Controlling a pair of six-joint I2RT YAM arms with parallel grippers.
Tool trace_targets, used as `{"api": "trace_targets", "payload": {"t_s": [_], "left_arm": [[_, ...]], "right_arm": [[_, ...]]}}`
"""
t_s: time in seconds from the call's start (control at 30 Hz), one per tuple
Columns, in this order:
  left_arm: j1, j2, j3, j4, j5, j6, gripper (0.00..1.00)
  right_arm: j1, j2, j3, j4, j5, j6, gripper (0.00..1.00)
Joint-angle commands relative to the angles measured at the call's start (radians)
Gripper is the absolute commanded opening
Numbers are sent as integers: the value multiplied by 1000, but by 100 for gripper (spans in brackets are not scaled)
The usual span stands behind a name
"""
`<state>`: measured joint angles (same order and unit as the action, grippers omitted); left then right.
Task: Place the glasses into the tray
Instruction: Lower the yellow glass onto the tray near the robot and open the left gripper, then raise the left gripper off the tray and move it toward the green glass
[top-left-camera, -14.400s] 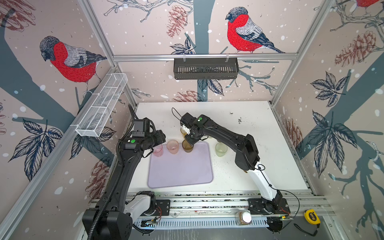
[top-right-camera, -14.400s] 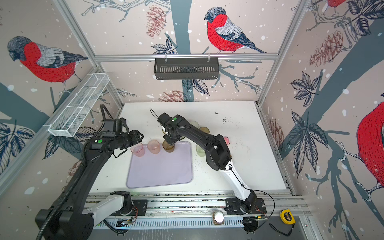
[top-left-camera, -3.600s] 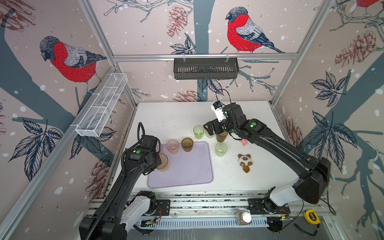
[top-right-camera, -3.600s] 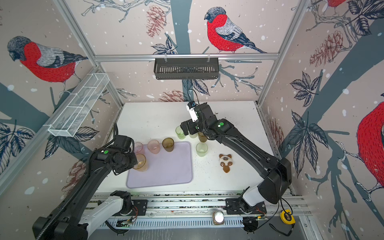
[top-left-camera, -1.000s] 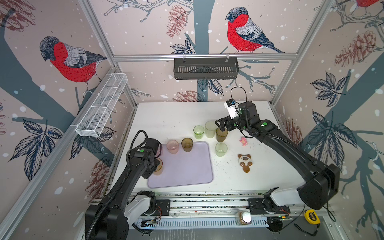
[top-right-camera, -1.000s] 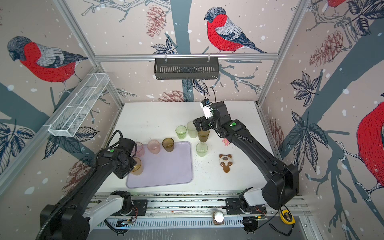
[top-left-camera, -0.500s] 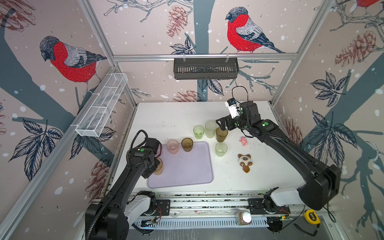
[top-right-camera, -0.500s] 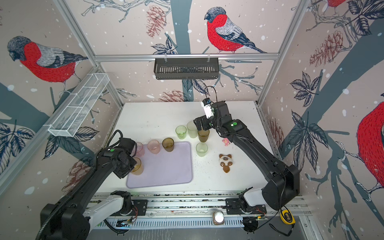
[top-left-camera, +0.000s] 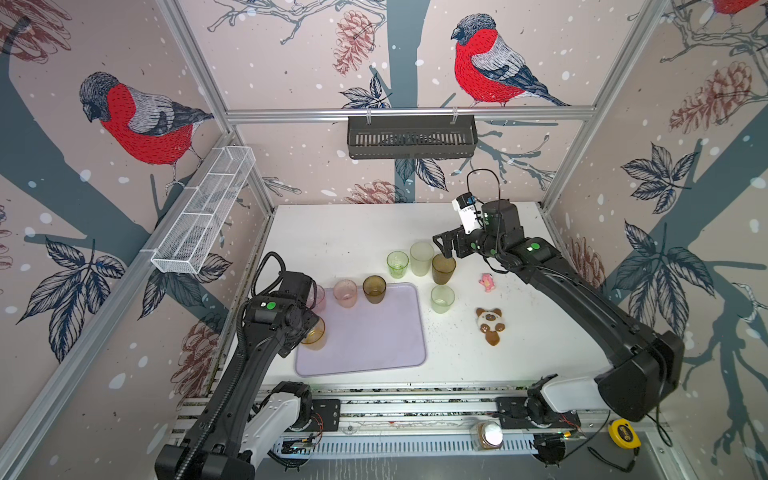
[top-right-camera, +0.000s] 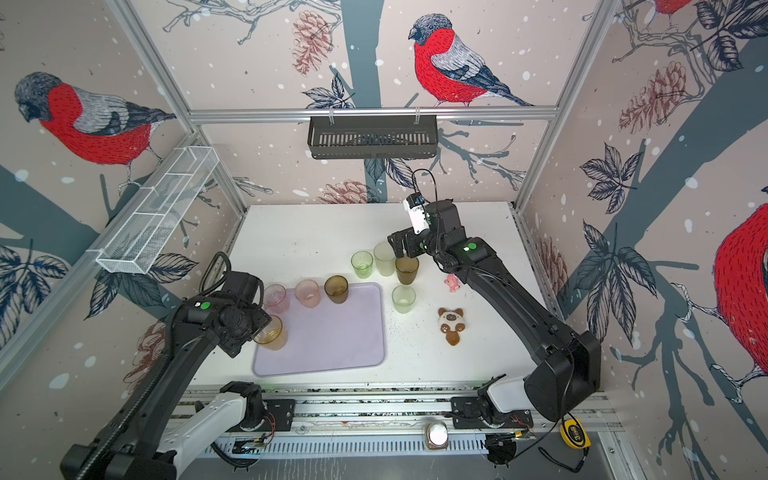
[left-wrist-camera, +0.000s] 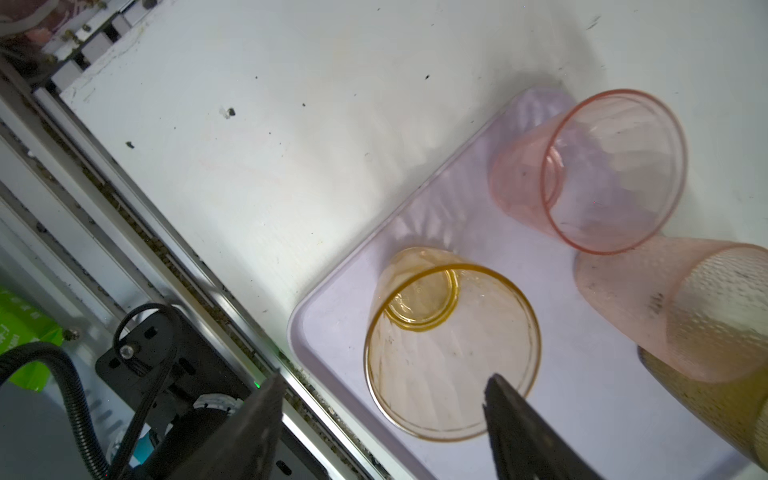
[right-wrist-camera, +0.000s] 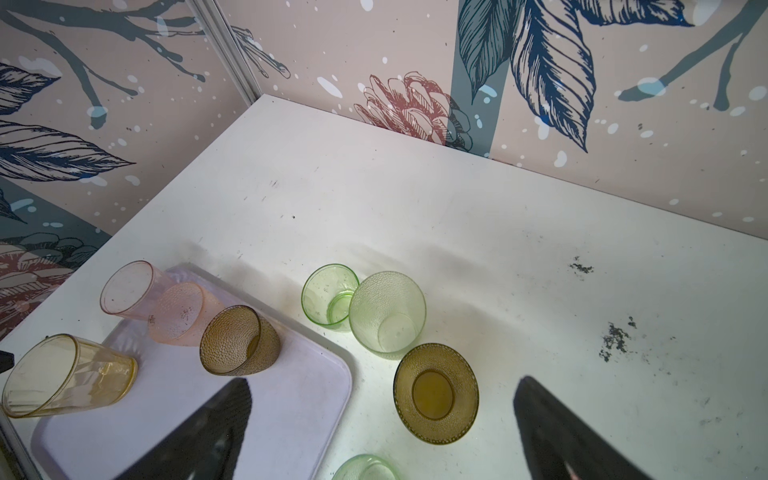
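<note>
Front rail: lidded jar (top-left-camera: 487, 435) and yellow tape measure (top-left-camera: 623, 433) sit on the near frame, off the table (top-left-camera: 340, 232).
Tray: lavender tray (top-left-camera: 374, 336) lies flat on the near-left part of the table, with four glasses standing on it.
Amber glass: amber glass (top-left-camera: 314, 332) stands upright on the tray, just inside its left rim.
Left gripper: left gripper (left-wrist-camera: 382, 390) hangs over the amber glass with its jaws wide apart. One finger (left-wrist-camera: 511, 415) is over the glass mouth, the other is outside its wall, and nothing is clamped.
Toys: plush toy (top-left-camera: 489, 325) lies right of the tray. Pink figure (top-left-camera: 485, 280) lies farther back.
Near green glass: near green glass (top-left-camera: 442, 298) stands on the table, just beside the tray's far-right corner.
Tray far edge: plain pink glass (top-right-camera: 275, 297), dimpled pink glass (top-left-camera: 345, 293) and tray brown glass (top-left-camera: 374, 289) stand in a row, left to right.
Right gripper: right gripper (right-wrist-camera: 382, 395) has its jaws fully spread and empty, hovering above the table brown glass (top-left-camera: 443, 269), which is off the tray.
Far cluster: frosted glass (top-left-camera: 422, 258) and far green glass (top-left-camera: 397, 264) stand side by side on the table, left of the table brown glass.
Walls: white mesh basket (top-left-camera: 203, 216) hangs on the left. Black basket (top-left-camera: 411, 137) hangs at the back.
</note>
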<state>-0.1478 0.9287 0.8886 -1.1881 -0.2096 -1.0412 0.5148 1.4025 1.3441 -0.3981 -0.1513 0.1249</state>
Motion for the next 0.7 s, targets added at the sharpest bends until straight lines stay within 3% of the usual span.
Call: {"api": "trace_targets", "payload": {"t_s": [0.0, 0.2, 0.33, 0.67], "left_arm": [[1, 4, 47, -48, -13, 54, 89], [1, 72, 196, -61, -22, 184, 90], [-11, 151, 281, -22, 28, 285, 90], [-168, 421, 501, 124, 152, 405, 90]], "right_arm": [[3, 9, 27, -6, 1, -5, 100], [3, 40, 91, -50, 20, 6, 100], [2, 69, 145, -97, 44, 24, 100], [2, 130, 253, -209, 107, 56, 100]]}}
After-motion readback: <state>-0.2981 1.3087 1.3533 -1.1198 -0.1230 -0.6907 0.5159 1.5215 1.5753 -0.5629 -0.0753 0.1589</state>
